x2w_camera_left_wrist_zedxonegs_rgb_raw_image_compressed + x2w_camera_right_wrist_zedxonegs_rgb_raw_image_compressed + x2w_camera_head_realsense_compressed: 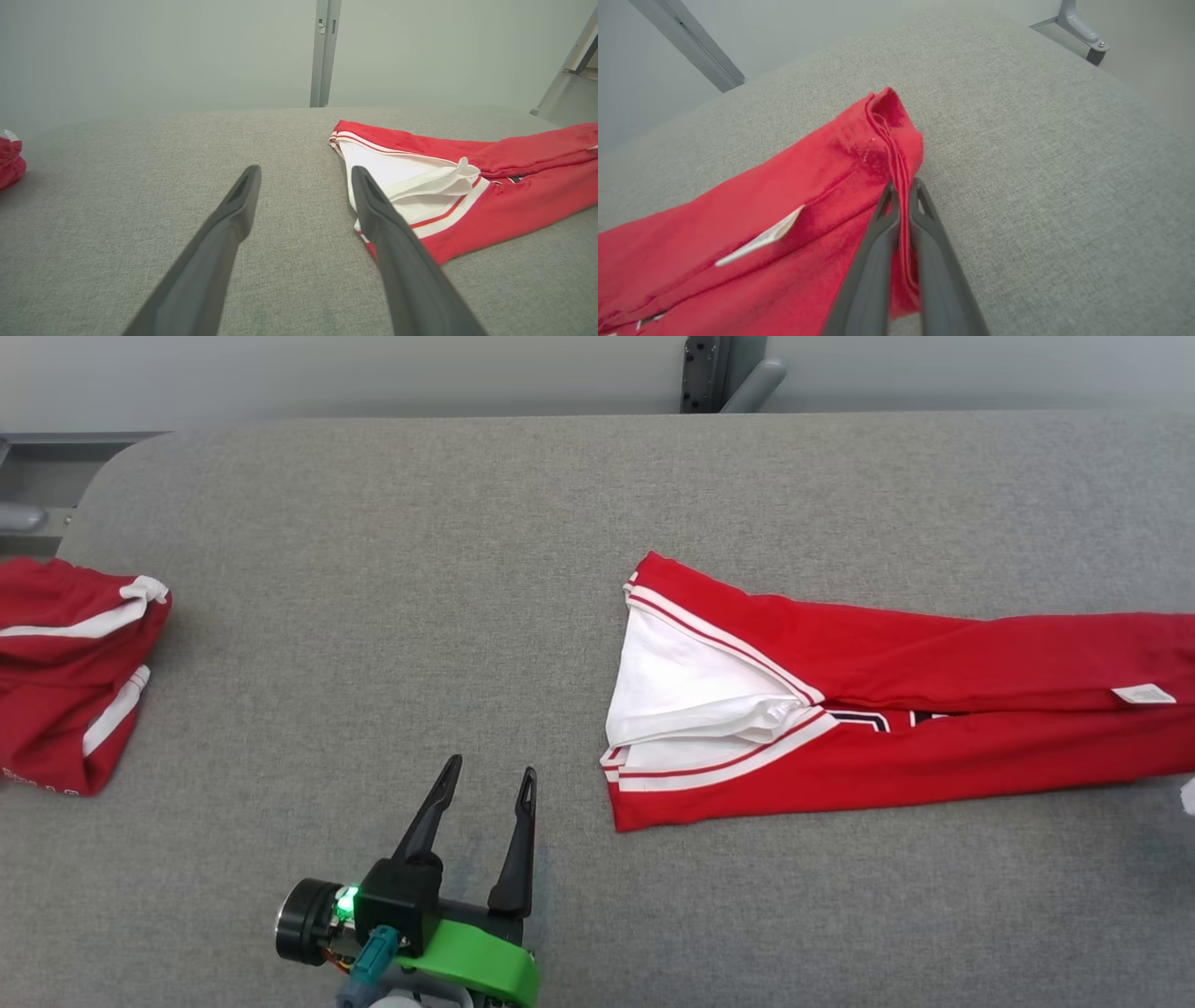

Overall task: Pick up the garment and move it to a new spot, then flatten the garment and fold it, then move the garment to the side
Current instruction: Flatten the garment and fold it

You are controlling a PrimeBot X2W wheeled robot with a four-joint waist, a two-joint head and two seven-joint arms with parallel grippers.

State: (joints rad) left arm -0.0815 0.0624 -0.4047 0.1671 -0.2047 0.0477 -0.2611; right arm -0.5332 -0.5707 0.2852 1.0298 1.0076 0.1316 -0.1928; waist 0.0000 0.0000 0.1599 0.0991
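The garment (896,709) is red with white stripes and a white inner panel, folded into a long strip across the right half of the grey table (373,616). Its white-trimmed end (411,186) lies just right of my left gripper (492,779), which is open above bare table with nothing between its fingers (233,224). In the right wrist view my right gripper (903,189) is shut on the garment's red hemmed edge (892,126), the fabric pinched between both fingers. A white label (761,238) shows on the cloth.
Another red and white garment (65,663) lies bunched at the table's left edge. A grey metal post (719,373) stands behind the table's far edge. The table's right corner and a metal bracket (1083,32) are well away from the held hem.
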